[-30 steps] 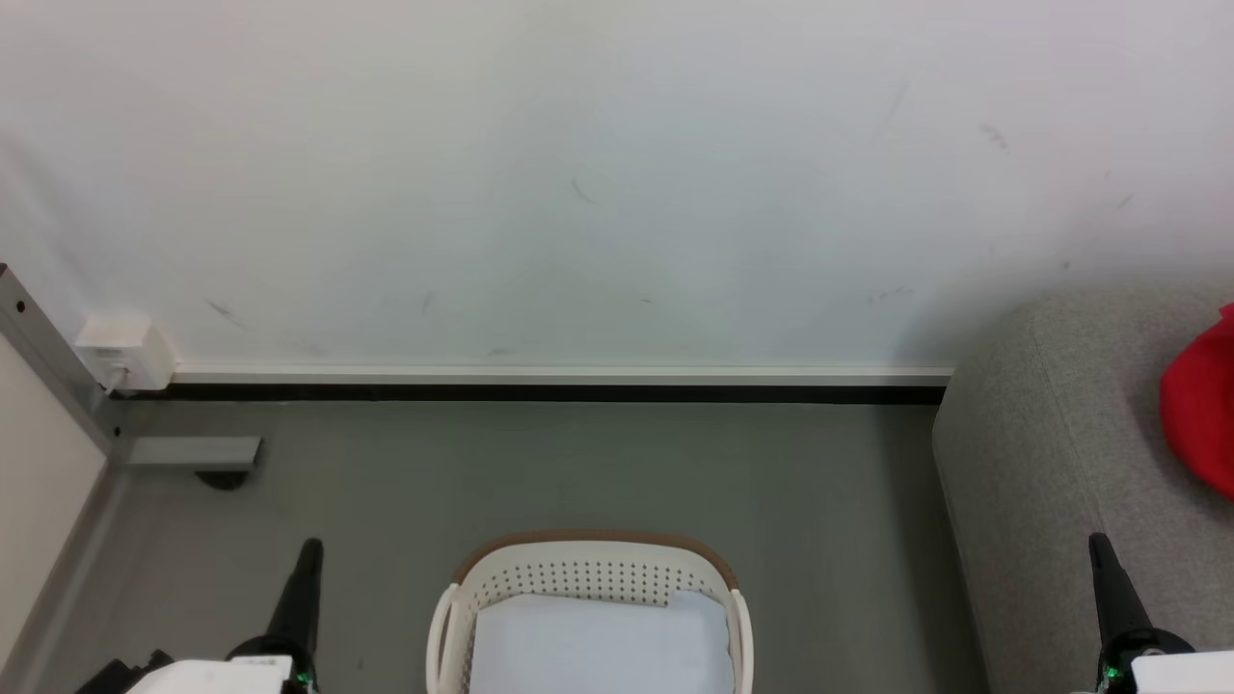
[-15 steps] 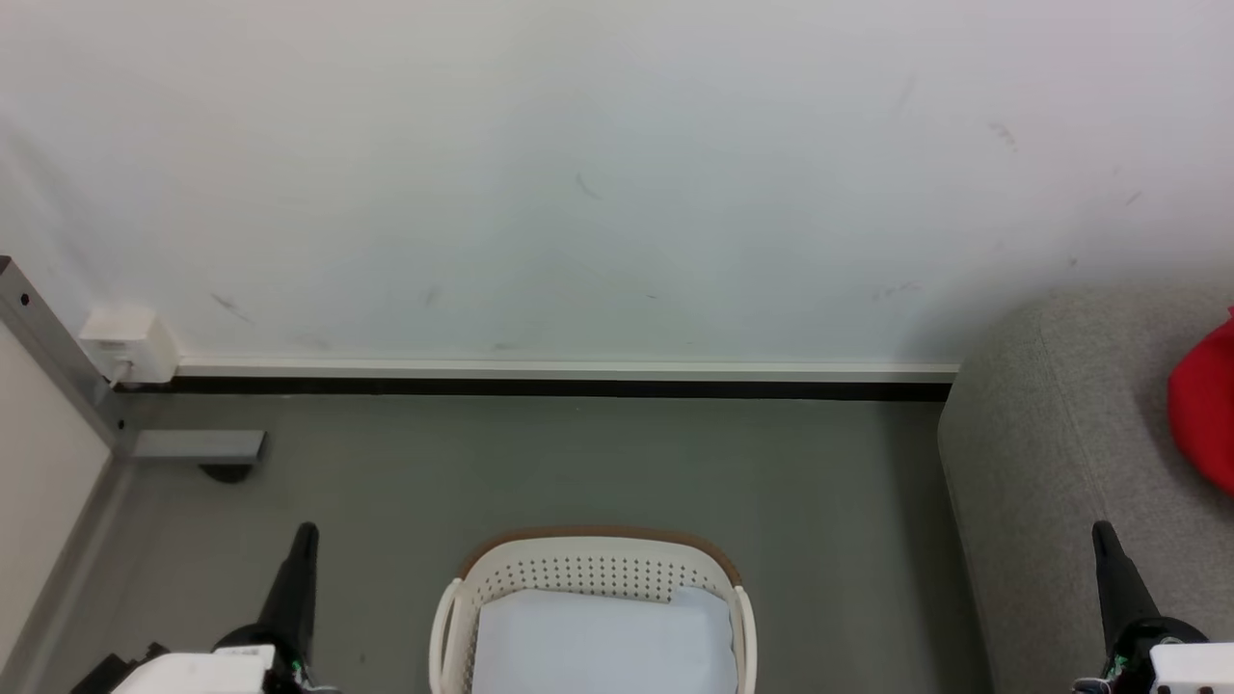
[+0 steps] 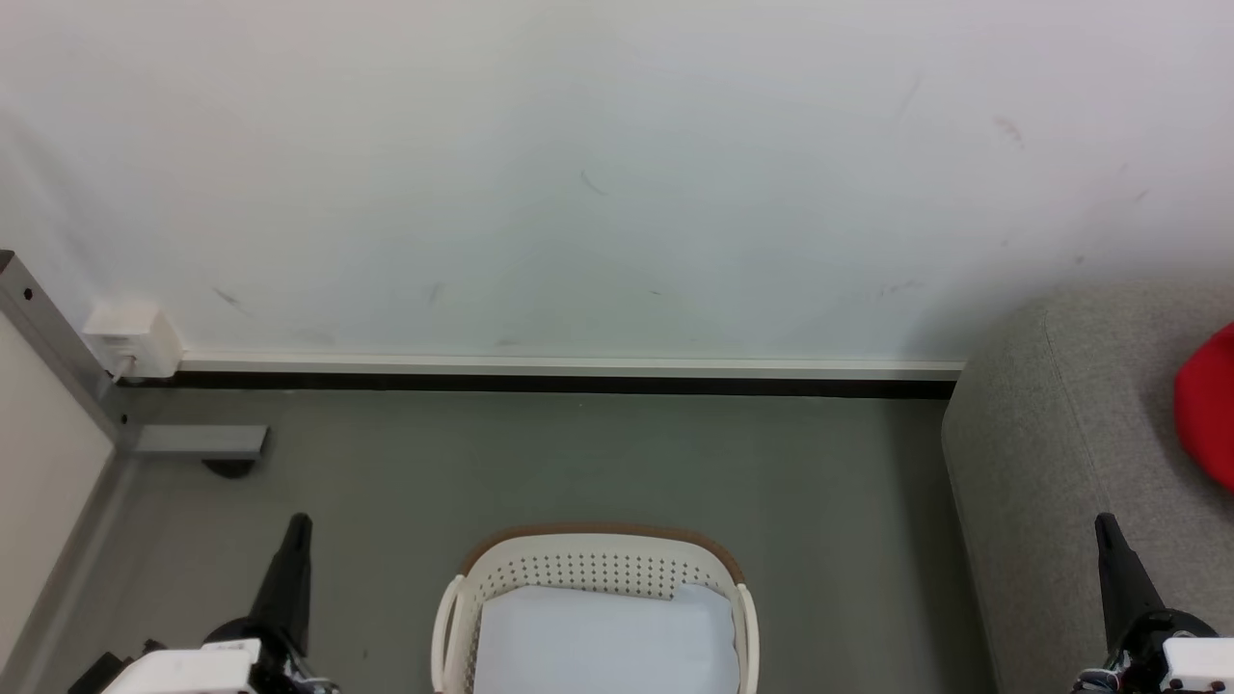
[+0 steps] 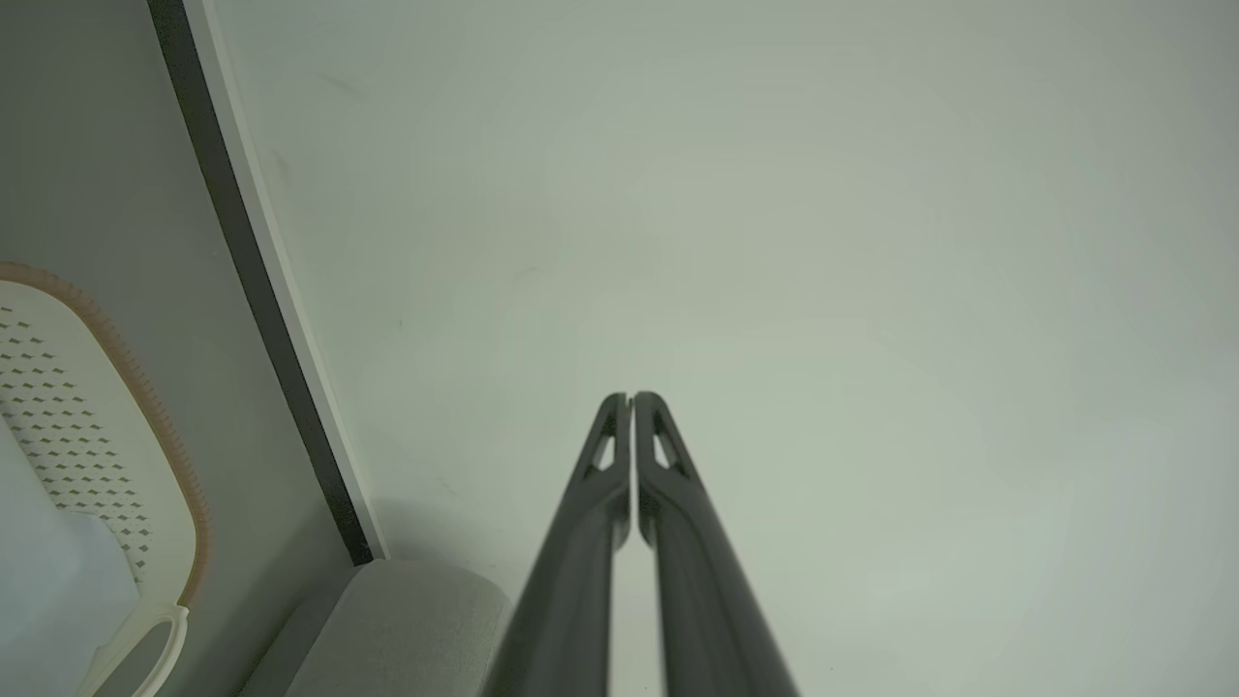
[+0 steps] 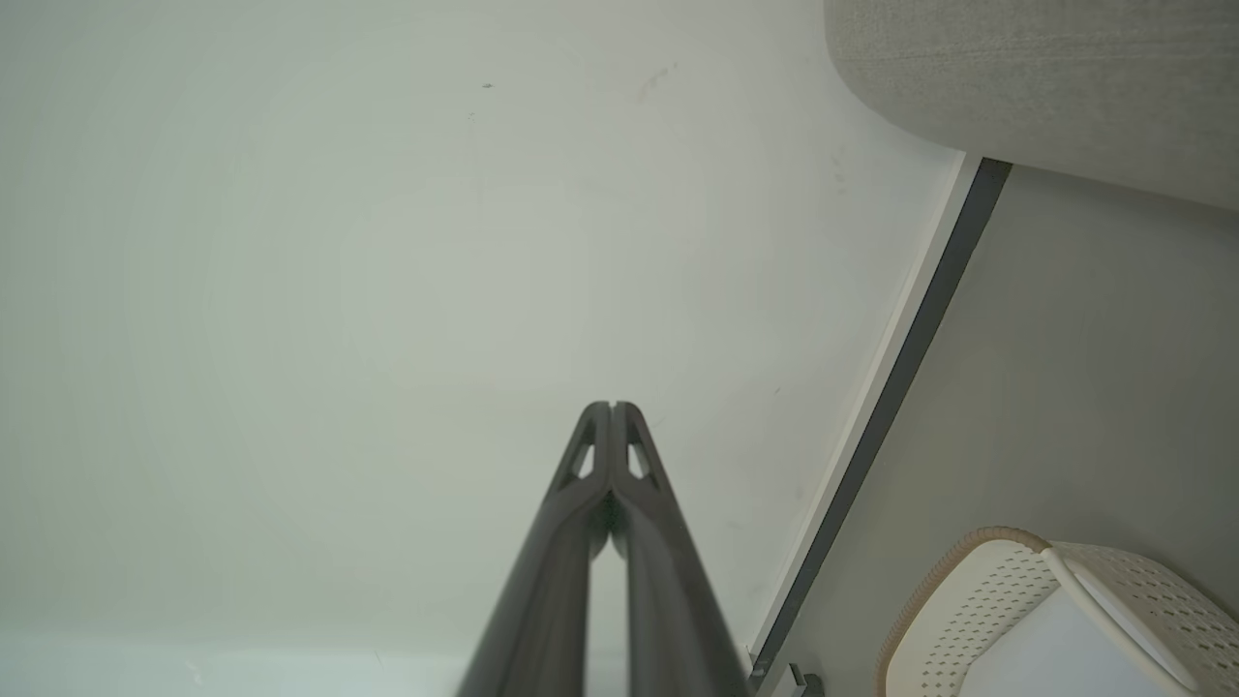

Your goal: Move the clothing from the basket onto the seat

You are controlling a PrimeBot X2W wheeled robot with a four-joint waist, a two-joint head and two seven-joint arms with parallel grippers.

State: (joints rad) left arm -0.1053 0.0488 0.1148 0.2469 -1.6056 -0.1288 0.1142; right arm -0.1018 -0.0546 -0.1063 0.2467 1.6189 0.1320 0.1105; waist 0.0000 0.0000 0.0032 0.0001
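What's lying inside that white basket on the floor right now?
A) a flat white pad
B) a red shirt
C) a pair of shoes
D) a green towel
A: the part of the basket in the head view holds a flat white pad, while the red clothing lies over on the grey seat.

The head camera looks forward and down from high up: scuffed white wall (image 3: 617, 145) above, cream perforated plastic basket (image 3: 588, 576) bottom centre, grey fabric seat (image 3: 1051, 434) at right. Wrist cameras sight along the left hand (image 4: 630, 397) and right hand (image 5: 612, 405) at that wall; all three share basket and seat.
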